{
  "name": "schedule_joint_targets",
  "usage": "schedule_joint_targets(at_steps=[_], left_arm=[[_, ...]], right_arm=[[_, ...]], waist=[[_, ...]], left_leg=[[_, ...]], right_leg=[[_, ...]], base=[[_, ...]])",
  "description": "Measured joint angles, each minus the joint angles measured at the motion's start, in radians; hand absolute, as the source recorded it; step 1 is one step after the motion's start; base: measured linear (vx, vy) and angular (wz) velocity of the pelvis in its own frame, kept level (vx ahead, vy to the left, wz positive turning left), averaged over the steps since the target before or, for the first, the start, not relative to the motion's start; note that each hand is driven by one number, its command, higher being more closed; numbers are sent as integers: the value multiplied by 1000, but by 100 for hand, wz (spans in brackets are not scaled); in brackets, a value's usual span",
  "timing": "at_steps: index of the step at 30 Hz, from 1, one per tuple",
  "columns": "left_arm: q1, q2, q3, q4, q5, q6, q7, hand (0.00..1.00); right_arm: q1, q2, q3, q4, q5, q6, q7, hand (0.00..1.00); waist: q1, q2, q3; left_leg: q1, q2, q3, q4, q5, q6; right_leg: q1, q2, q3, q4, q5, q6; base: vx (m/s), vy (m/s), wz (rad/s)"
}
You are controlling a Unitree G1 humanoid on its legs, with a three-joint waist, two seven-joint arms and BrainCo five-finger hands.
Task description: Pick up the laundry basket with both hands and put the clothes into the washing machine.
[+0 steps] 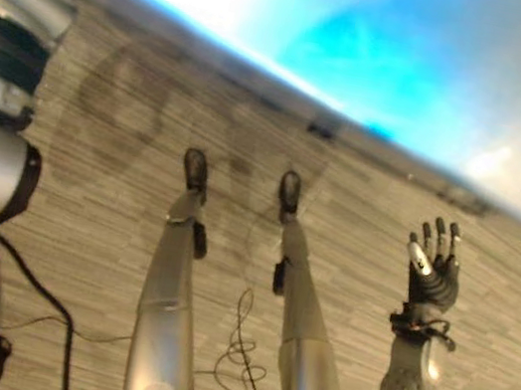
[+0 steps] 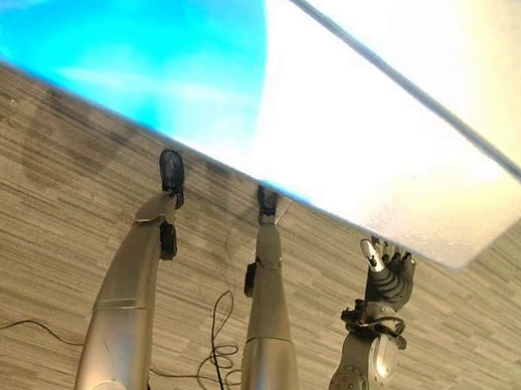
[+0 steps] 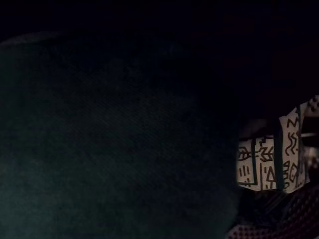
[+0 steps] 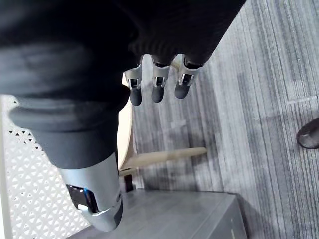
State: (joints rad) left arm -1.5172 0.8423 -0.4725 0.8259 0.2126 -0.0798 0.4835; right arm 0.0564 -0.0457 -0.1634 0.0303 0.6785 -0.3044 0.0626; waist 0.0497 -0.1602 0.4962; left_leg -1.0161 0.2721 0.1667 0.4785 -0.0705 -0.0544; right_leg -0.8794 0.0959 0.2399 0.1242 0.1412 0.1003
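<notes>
In the left eye view we find the right hand [image 1: 435,266] held over the floor [image 1: 141,184], fingers straight and slightly apart, clasping nothing. Beyond its fingertips runs one bright pale surface [image 1: 414,71]; we cannot tell what it is.

The right eye view shows the same thing, with that surface's edge just past the hand's fingertips.

In the left wrist view we count two clothes: one dark cloth [image 3: 109,139] close against the camera and, beside it, one pale cloth with a black pattern [image 3: 269,164]. One patch of dotted mesh [image 3: 294,214] adjoins them. We judge that the left hand is pushed in among the laundry to move it, but we cannot tell how that hand is set, nor whether this is the basket or the drum.

In the right wrist view the fingers [image 4: 157,89] hang relaxed and empty. Just beside the hand stands what we take for the laundry basket [image 4: 25,174], one white lattice wall, with one pale wooden strip [image 4: 164,157] and one grey flat top [image 4: 174,214] nearby. We judge that the right hand is kept clear and idle.
</notes>
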Motion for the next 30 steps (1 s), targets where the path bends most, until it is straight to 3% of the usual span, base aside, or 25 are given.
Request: schedule_joint_targets(at_steps=[2, 5, 8, 11, 14, 16, 21, 26, 30], left_arm=[[2, -5, 54, 0, 0, -3, -1, 100], [2, -36, 159, -11, -5, -6, -2, 100], [-6, -70, 256, -32, -47, -17, -2, 100], [-6, -174, 276, -29, -106, -15, -8, 100], [13, -187, 295, -31, -155, -34, -23, 100], [20, -200, 321, -31, -198, -36, -19, 100], [16, -194, 370, -32, -355, -56, 14, 100], [-8, -147, 362, -48, -371, -76, 51, 100], [-17, -107, 266, -62, -356, -83, 124, 100]], right_arm=[[3, 1, 14, 5, 0, -2, -3, 0], [5, 0, 22, 15, -1, -7, -20, 0], [11, -7, 24, 34, -1, -16, -42, 0], [10, -5, 27, 53, -3, -26, -67, 0], [16, -3, 53, 55, -13, -43, -87, 0], [15, -2, 62, 55, -14, -44, -94, 0], [13, -1, 63, 42, -20, -59, -124, 0], [8, -1, 59, -2, -19, -84, -127, 0], [7, 1, 40, -18, 0, -85, -126, 0]], waist=[[-14, -9, -1], [-21, -12, -2], [-38, -12, -2], [-39, -13, -12], [-56, -20, -51], [-48, -18, -66], [-34, -5, -85], [-35, 15, -97], [-35, 19, -97]], left_leg=[[-14, 6, 9, 26, -14, 9], [-60, 27, 36, 83, -40, 23], [-139, 77, 52, 202, -101, 29], [-180, 102, 55, 256, -134, 36], [-233, 112, 55, 297, -159, 33], [-252, 115, 54, 316, -169, 33], [-299, 137, 42, 444, -241, 24], [-337, 149, 23, 578, -307, 36], [-350, 162, 23, 658, -353, 41]], right_leg=[[-3, -1, 9, -12, 3, 5], [-52, -20, -37, 12, -45, 16], [-127, 5, -45, 73, -3, 5], [-177, 22, -46, 132, -17, 9], [-256, 24, -66, 218, -67, 9], [-291, 20, -79, 261, -91, 10], [-385, 4, -132, 465, -192, 9], [-450, 4, -136, 647, -280, 17], [-476, 3, -131, 739, -328, 17]], base=[[-15, -4, -22], [-28, -9, -40], [-27, -14, -60], [-15, -14, -42], [-10, -22, -14], [8, -25, -8], [23, -6, -2], [70, 35, 1], [68, 58, -1]])
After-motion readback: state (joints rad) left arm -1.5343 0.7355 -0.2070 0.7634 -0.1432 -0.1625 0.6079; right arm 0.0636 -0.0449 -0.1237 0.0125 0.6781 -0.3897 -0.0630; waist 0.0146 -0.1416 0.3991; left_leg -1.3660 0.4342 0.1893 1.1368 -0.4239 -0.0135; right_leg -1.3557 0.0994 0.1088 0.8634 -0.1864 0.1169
